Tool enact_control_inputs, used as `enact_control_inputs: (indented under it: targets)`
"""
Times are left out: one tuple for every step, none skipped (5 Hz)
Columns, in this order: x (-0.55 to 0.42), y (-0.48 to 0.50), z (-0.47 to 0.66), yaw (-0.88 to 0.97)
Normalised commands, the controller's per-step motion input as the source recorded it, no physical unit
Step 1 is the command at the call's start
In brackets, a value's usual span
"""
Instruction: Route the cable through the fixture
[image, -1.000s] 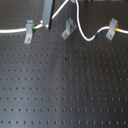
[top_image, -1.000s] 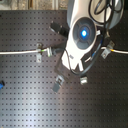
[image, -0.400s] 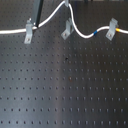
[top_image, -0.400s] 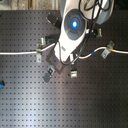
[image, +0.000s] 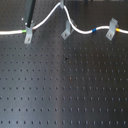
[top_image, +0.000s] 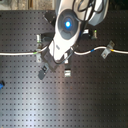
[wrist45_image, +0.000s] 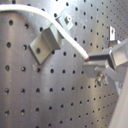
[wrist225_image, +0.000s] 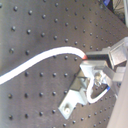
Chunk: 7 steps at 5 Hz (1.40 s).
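The white cable (image: 82, 31) runs from a grey clip at its green band (image: 28, 34), rises to a peak at the top edge, and drops past the fixture (image: 66, 34) to a blue band and a clip at its yellow band (image: 112, 30). My gripper (image: 61, 4) is shut on the cable at that peak, above the fixture. In the first wrist view the gripper (wrist45_image: 89, 59) pinches the cable (wrist45_image: 60, 31), which passes over the slanted fixture (wrist45_image: 46, 44). In the second wrist view the gripper (wrist225_image: 89, 57) holds the cable (wrist225_image: 45, 59) above the fixture (wrist225_image: 74, 100). I cannot tell if the cable touches the fork.
The black perforated board (image: 65, 90) fills all views. In the second exterior view the white arm with a blue light (top_image: 67, 22) covers the fixture and fingers; the cable (top_image: 90, 50) emerges on both sides. A dark bar (image: 31, 15) on the arm hangs near the green-band clip.
The arm has moved to the first exterior view's left with the cable, and the cable's raised peak has shifted left with it. The gripper has stayed shut on the cable.
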Motion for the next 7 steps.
enact_control_inputs:
  targets:
    - [0.138,0.374,0.24,0.12]
    - [0.098,0.158,0.49,0.02]
    - [0.004,0.011,0.43,0.00]
    - [-0.025,-0.037,0.25,0.00]
    - [-0.096,-0.112,0.22,0.00]
    - [0.034,-0.097,0.10,0.00]
    - [0.029,-0.069,0.09,0.00]
